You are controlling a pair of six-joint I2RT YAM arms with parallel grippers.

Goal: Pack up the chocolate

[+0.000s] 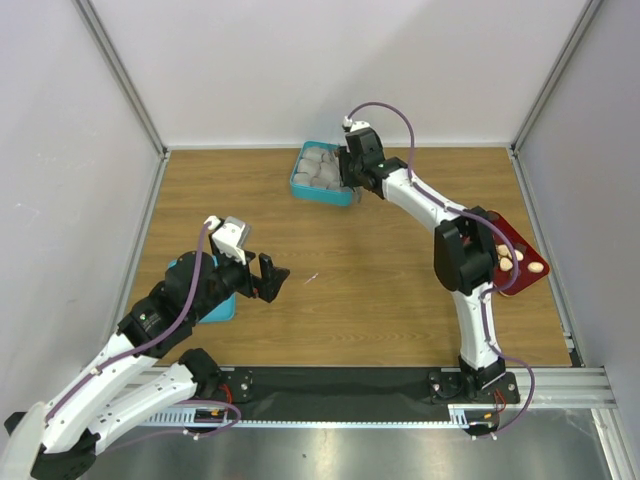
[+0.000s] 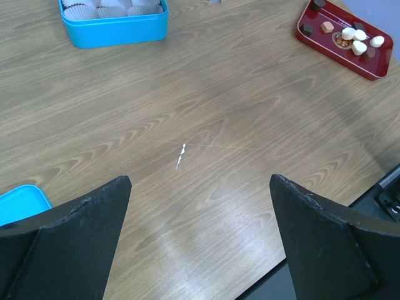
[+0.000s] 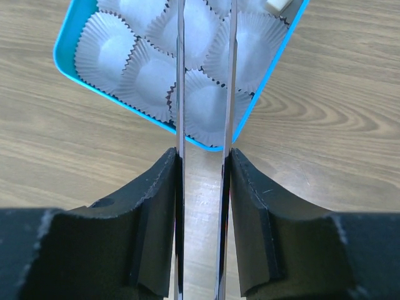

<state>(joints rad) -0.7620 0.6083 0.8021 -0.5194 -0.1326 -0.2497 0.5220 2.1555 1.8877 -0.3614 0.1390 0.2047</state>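
Right gripper [image 3: 203,156] clamps long metal tweezers [image 3: 180,94] over teal rectangular box [image 3: 60,49]; tips cropped, load possibly none. We find small brown-and-cream chocolate pieces [image 2: 354,39] on dark-red tray [image 2: 340,55], back toward right arm's base. Left gripper [image 2: 200,180] wide, empty.

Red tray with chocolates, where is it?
Top view: the red tray sits near the table's right edge, partly behind the right arm, far from the teal box.
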